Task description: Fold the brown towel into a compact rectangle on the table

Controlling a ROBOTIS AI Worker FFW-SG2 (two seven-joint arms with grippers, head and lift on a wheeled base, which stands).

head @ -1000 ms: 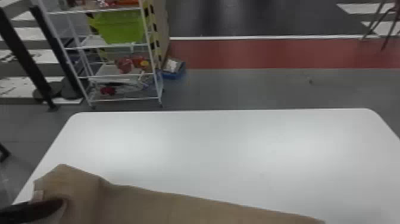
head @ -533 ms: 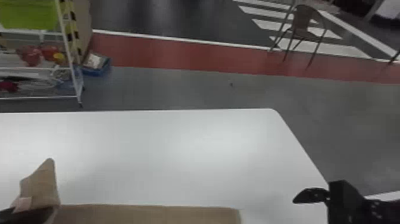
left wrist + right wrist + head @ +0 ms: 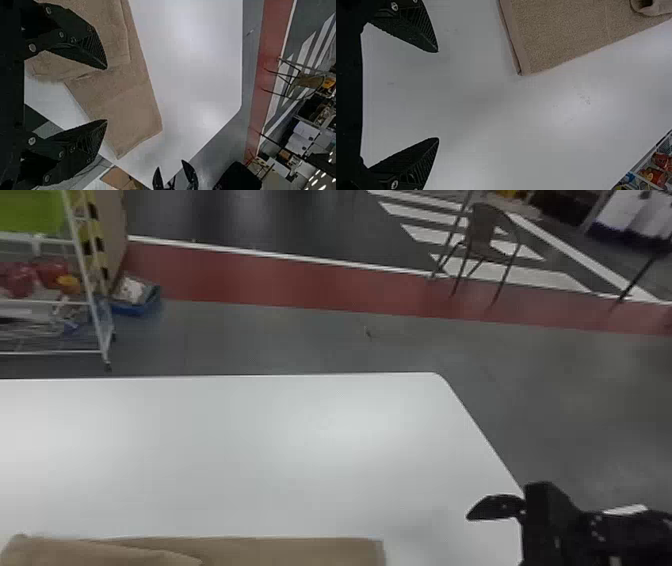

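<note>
So, head view first: the brown towel (image 3: 300, 551) is lying on the white counter (image 3: 250, 465), down in the lower left of the frame and running off the bottom edge. It's got a layer lapped over its left part, while the right part lies pretty flat. The right end effector (image 3: 500, 508) is at the lower right of the frame, near the counter's edge and well apart from the towel. Behind the counter there's a white wire rack (image 3: 92, 297) at upper left and a brown chair (image 3: 480, 235) at upper right.

Left wrist view: the left end effector (image 3: 106, 94) is about half open with nothing in its grip, and the towel shows beyond the fingers. One end of the towel is doubled up in a thicker, kinda uneven piece, and the rest sticks out as a narrower strip.

Right wrist view: the right end effector (image 3: 438, 95) is wide open, just white counter showing between its fingertips, nothing held. The towel's near corner is close by but not touching, with layered edges, and farther along there's a curled bit.
</note>
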